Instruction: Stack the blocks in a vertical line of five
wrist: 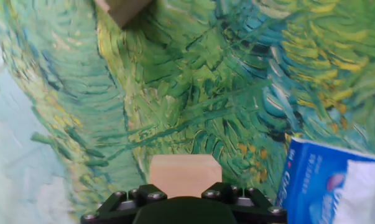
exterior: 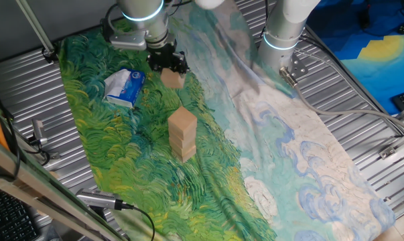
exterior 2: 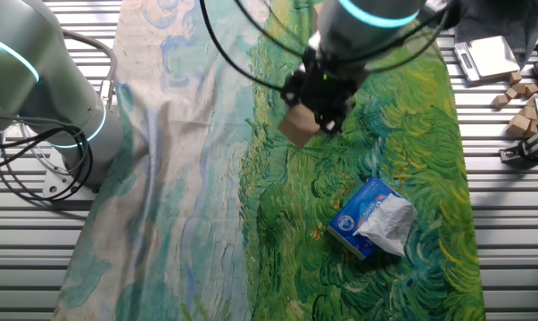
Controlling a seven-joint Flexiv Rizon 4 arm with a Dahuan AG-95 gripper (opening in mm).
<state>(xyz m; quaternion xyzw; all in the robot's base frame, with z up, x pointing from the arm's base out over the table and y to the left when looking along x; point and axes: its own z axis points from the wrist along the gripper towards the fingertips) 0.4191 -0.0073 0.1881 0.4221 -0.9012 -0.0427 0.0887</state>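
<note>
White rounded arm [exterior: 143, 8] with a glowing cyan ring just above its wrist. Below that sits a black gripper [exterior: 168, 61], with black cables [exterior 2: 242, 53] looping beside it. Silver screws [wrist: 153, 195] line the gripper's black base.

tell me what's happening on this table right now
A robot arm is building a tower of wooden blocks on a painted cloth. Its fingers are shut on one block, held in the air above the cloth. A stack of about three blocks stands nearby, apart from the carried one. A blue-and-white packet lies to the side, untouched.

Hand view — stack [wrist: 122, 9] cut off at top; packet [wrist: 333, 183] at right.
</note>
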